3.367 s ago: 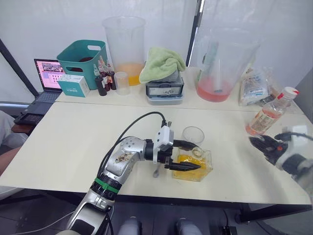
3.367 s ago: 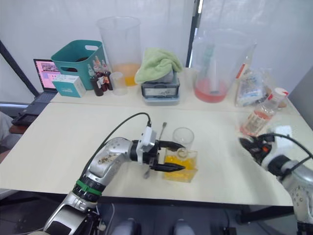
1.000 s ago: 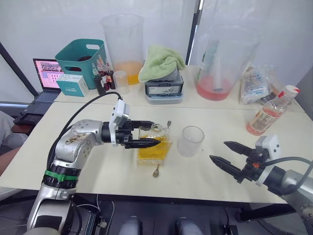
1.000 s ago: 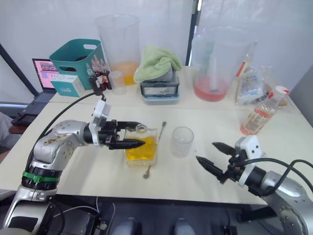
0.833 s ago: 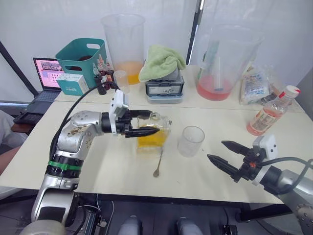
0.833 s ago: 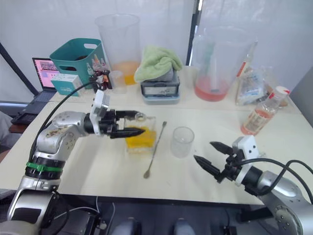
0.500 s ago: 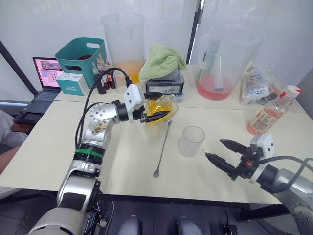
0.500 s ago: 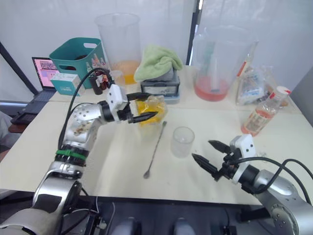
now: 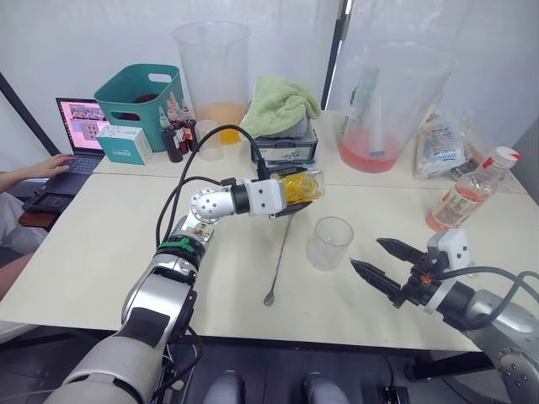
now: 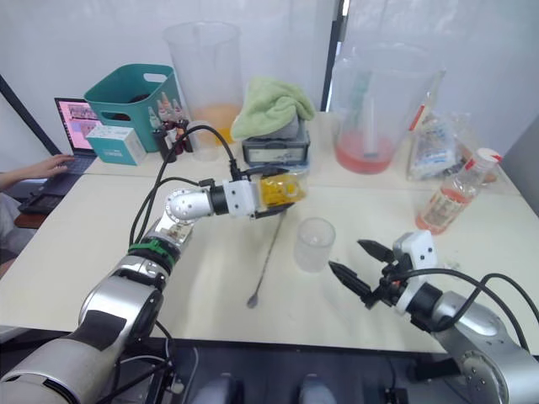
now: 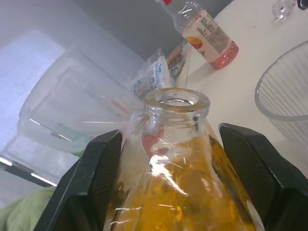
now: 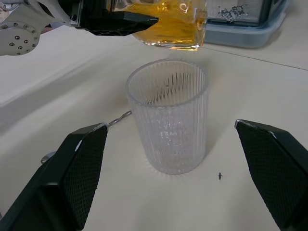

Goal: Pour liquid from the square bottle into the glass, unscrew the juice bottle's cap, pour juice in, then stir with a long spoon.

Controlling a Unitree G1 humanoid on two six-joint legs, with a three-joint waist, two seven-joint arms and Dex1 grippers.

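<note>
My left gripper is shut on the square bottle and holds it in the air, tipped on its side. The open neck points to the right and yellow-orange liquid sits inside. The empty ribbed glass stands on the table below and to the right of the bottle. The long spoon lies flat left of the glass. My right gripper is open well above the table, right of the glass, holding nothing. The juice bottle with its red-and-white cap stands at the far right.
Along the back stand two huge clear jugs, a green towel on a box, a teal basket, small dark bottles and a snack bag. A person's hand rests on a laptop at far left.
My left gripper lifted the square bottle off the table, carried it back and to the left, and tipped it onto its side. The right gripper edged slightly closer to the glass. A hand came to the laptop.
</note>
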